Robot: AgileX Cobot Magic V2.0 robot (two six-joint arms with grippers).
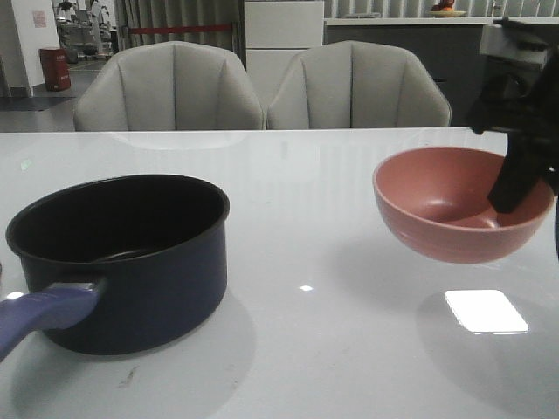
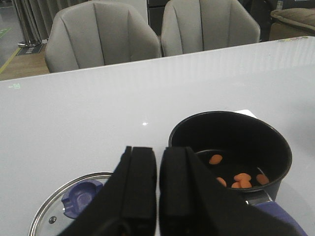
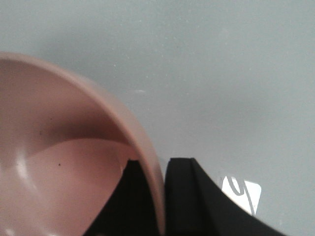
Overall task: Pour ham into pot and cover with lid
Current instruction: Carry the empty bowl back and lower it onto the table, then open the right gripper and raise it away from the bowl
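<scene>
The pot (image 1: pixel 122 257) stands on the white table (image 1: pixel 332 349) towards its near left corner, its purple-blue handle (image 1: pixel 44 310) pointing at the near edge; the left wrist view shows the ham (image 2: pixel 241 180), a few small orange-red pieces, lying on the pot's black floor; the lid (image 2: pixel 69 206) rests flat on the table just beside the pot, knob (image 2: pixel 81 197) upward, not on the pot. The right gripper (image 3: pixel 160 196) is clamped on the rim of the pink bowl (image 1: pixel 458 202), one finger inside the wall and one outside; the bowl hangs clear of the table towards the right edge, nearly level with its mouth facing up, no contents visible. The left gripper (image 2: pixel 157 184) holds nothing, its fingers (image 2: pixel 140 182) nearly together, above the lid and pot. Two grey chairs (image 1: pixel 262 87) stand behind the far edge.
</scene>
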